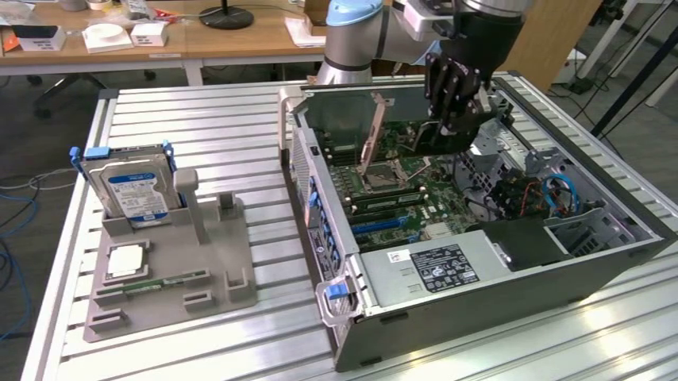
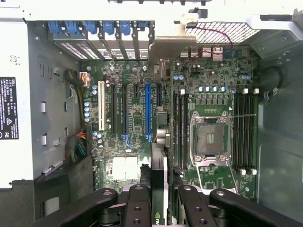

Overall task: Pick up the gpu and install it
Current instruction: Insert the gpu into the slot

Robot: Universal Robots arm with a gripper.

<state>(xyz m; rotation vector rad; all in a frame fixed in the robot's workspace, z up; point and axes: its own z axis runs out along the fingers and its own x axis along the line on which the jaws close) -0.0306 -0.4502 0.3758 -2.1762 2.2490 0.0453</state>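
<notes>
I find no legible wording. Black label (image 1: 439, 267) on power supply (image 1: 387, 279), blue-white label (image 1: 138, 194) on hard drive (image 1: 120, 168), green logo (image 2: 157, 218) on the graphics card (image 2: 159, 179) I grip: all unreadable.

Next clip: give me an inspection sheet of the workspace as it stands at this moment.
Surface: slatted metal table, carrying an open computer case and a grey holder.
Job's things: graphics card held on edge over the motherboard inside the case; whether it is seated cannot be told.
Clutter: hard drive upright in the holder, memory stick lying in it.
Grippers: pincer shut on the graphics card.
Cables: blue cables inside the case; a blue cable on the floor.
Surroundings: wooden desks with white boxes.
</notes>
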